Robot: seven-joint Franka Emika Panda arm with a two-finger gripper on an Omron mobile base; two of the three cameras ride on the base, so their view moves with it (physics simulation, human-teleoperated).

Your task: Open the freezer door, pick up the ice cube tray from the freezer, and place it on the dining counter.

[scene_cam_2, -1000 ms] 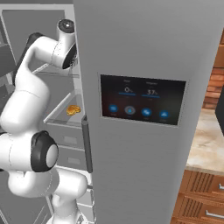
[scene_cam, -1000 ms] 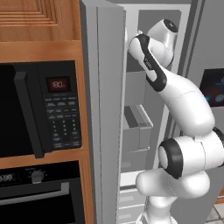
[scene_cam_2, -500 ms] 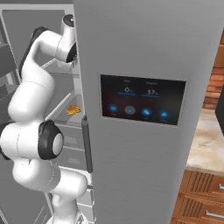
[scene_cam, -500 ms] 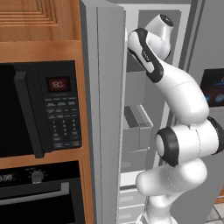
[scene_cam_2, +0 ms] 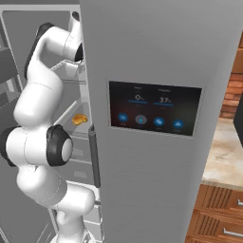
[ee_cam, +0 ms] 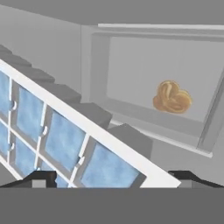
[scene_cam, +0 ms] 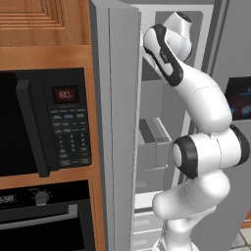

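Hand view: gripper (ee_cam: 111, 181) fingers spread wide, nothing grasped, ice cube tray (ee_cam: 65, 140) close below, running diagonally. Lower straight, straddle the white rim (not the cubes), then close.

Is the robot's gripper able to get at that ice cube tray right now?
Probably yes. The freezer door stands open, the arm reaches inside, and the open gripper hangs right over the ice cube tray with nothing between them.
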